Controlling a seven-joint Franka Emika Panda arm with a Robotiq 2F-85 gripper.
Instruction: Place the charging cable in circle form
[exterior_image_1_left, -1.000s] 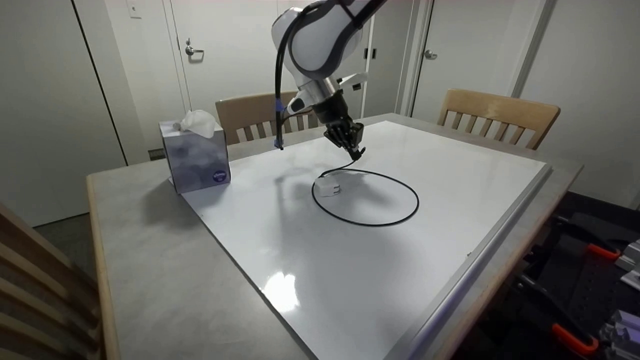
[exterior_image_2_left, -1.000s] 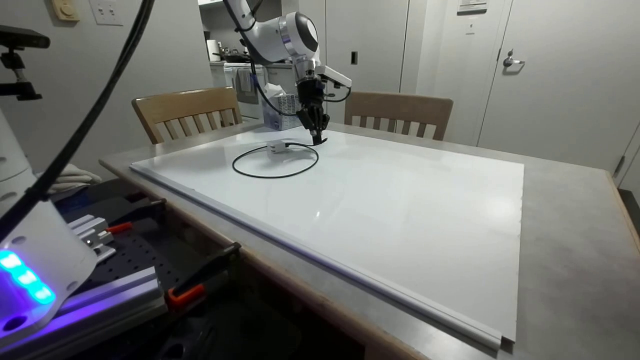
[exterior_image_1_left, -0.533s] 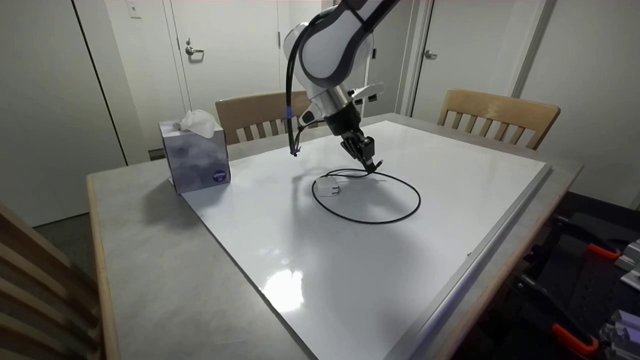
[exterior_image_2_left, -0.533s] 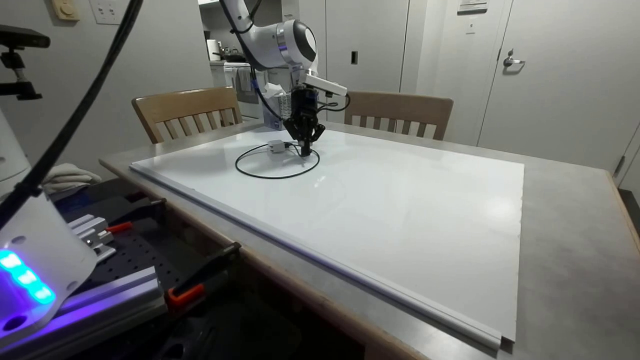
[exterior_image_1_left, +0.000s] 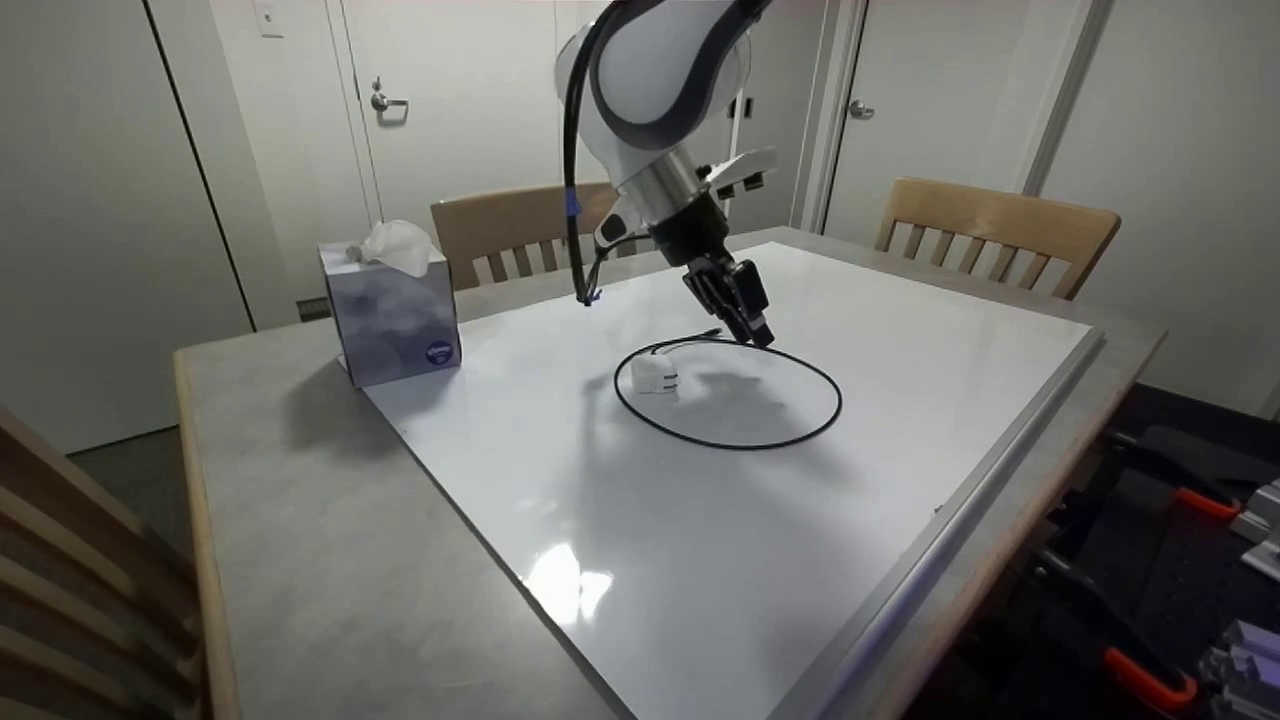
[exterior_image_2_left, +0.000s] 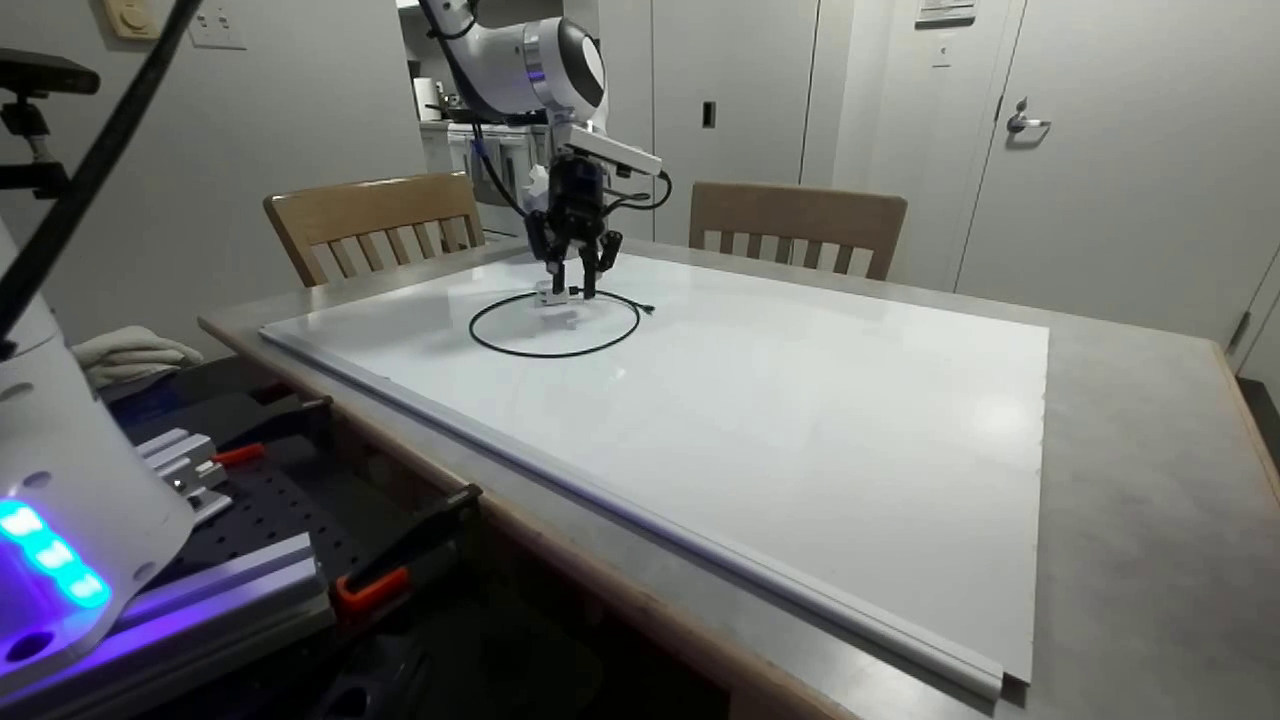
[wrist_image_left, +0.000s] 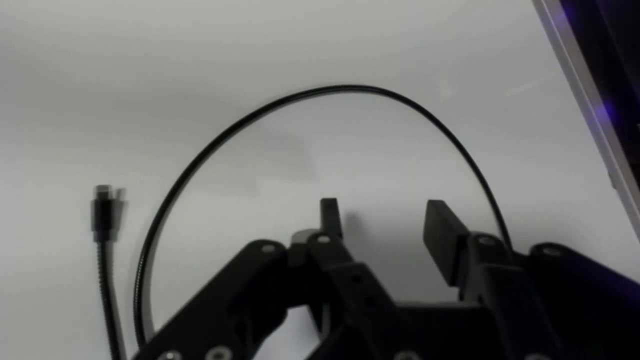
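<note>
- 1 cable (wrist_image_left: 345, 88), looped on 1 board (exterior_image_2_left: 800, 450)
- 1 plug (exterior_image_1_left: 654, 374), at the loop's edge
- 1 end effector (wrist_image_left: 385, 217), 2 fingers (wrist_image_left: 442, 235) parted over the loop
- 1 tissue box (exterior_image_1_left: 400, 318)
- I count 3 chairs (exterior_image_1_left: 1000, 211)

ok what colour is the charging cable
Black. The charging cable shows best in the wrist view, where its curve stands out against the pale board.
</note>
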